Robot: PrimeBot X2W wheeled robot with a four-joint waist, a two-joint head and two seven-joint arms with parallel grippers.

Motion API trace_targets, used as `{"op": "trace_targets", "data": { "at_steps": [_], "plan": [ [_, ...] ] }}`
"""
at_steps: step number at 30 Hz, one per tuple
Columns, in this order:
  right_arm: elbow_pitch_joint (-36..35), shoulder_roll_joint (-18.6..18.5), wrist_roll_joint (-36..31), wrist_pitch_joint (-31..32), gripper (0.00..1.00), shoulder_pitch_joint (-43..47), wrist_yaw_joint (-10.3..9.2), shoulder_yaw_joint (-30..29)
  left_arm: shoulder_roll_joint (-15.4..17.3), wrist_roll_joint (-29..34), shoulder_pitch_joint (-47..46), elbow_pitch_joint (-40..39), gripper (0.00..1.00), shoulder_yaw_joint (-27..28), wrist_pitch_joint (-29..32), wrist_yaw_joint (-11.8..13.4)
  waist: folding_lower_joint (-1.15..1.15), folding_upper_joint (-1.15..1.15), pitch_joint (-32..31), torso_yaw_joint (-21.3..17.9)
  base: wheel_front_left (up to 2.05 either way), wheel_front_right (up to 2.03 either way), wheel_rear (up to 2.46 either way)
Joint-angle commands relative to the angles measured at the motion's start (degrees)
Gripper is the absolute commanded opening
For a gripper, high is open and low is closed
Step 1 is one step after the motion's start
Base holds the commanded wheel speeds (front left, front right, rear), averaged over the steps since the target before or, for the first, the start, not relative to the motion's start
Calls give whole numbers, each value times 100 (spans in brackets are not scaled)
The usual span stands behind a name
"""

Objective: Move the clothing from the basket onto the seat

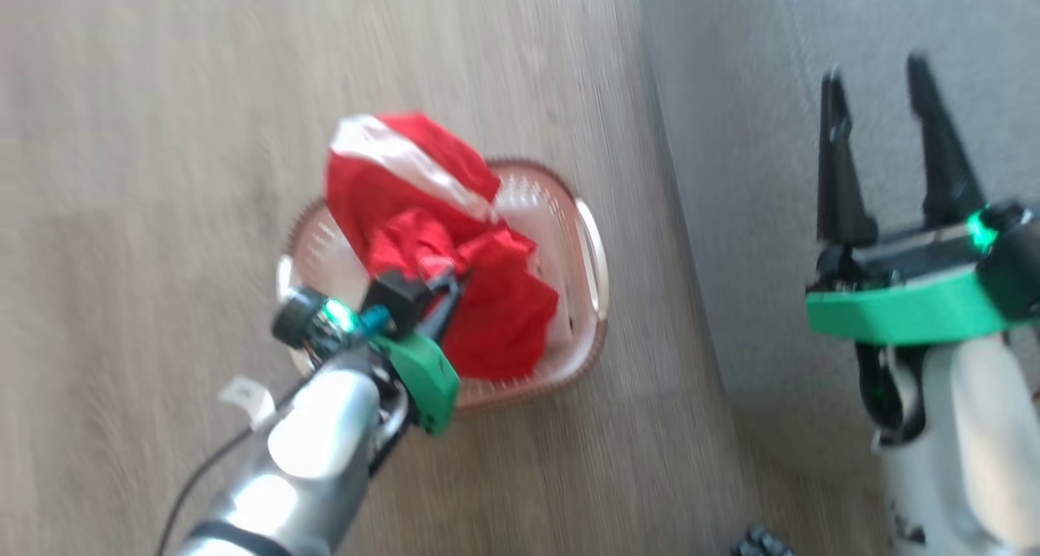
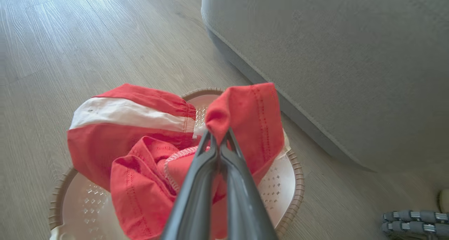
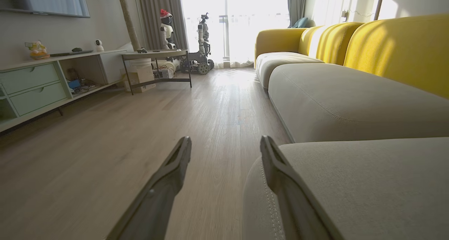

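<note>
Red clothing [image 1: 439, 247] with a white stripe is bunched in the cream basket [image 1: 589, 247] on the wood floor. My left gripper [image 1: 457, 284] reaches into the pile and is shut on a fold of the red clothing [image 2: 245, 117], which rises above the basket [image 2: 291, 184]. The grey seat [image 1: 812, 93] lies to the right of the basket, and its rounded stitched edge [image 2: 315, 57] runs close by. My right gripper [image 1: 881, 72] hovers over the seat, open and holding nothing. In the right wrist view its gripper [image 3: 226, 143] points along the seat [image 3: 350, 184].
Yellow sofa backs [image 3: 396, 47] line the right side above the grey cushions. A low cabinet [image 3: 38, 85], a side table [image 3: 154, 62] and another robot [image 3: 203, 40] stand far down the room. A grey wheel [image 2: 414, 222] of my base sits beside the seat.
</note>
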Motion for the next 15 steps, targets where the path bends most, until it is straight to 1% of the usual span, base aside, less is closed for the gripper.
{"op": "trace_targets", "data": {
  "at_steps": [1, 8, 15],
  "plan": [
    [-112, 7, -42, -28, 100, 180, -2, 75, 62, -97, 136, -192, 0, 30, -60, 22, 0, 0, -859, 329, 0, 0, 0],
    [258, 7, -76, -28, 100, 837, -2, -47, 61, -659, 377, -752, 0, -380, -67, 214, 0, 0, -1953, 570, 0, 0, 0],
    [496, 7, -82, -28, 100, 1387, -2, -51, 61, -1018, 297, -1056, 0, -480, -67, 394, 0, 0, -2714, 703, 0, 0, 0]
  ]
}}
